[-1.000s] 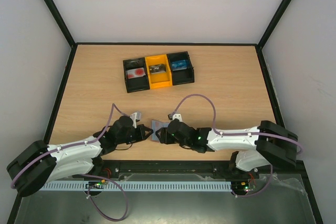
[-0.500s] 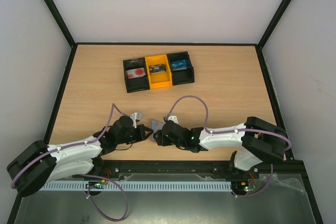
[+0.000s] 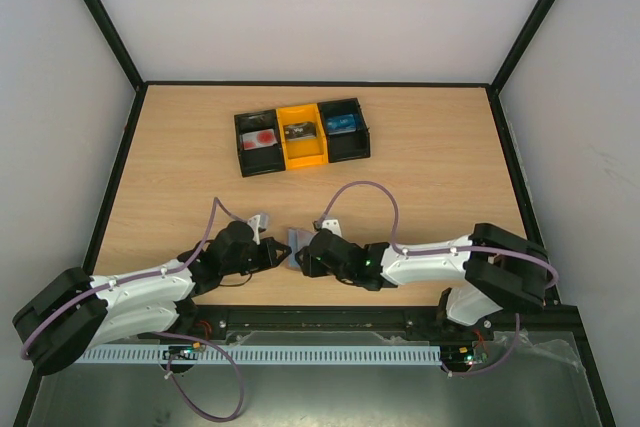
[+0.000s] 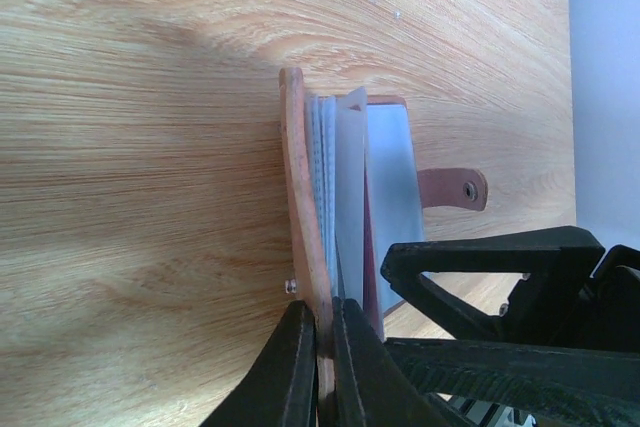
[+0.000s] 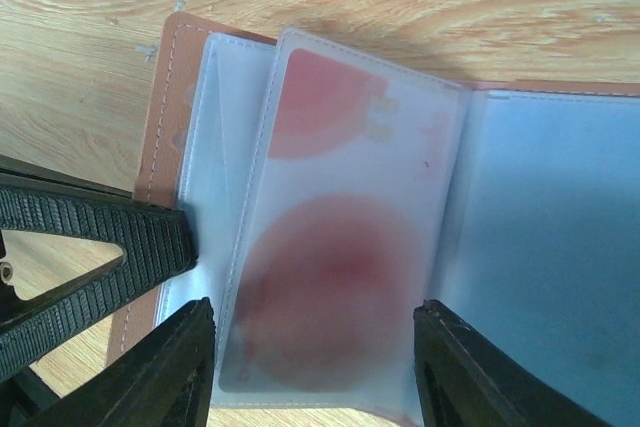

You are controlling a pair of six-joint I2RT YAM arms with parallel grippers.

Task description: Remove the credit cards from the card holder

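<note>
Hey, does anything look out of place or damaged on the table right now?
Nothing looks spilled or damaged. The card holder lies open, its brown cover pinched by the left hand, while the right hand straddles a clear sleeve with a reddish card inside.

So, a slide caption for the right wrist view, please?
Right hand open astride a sleeved red-marked card in the card holder.
</note>
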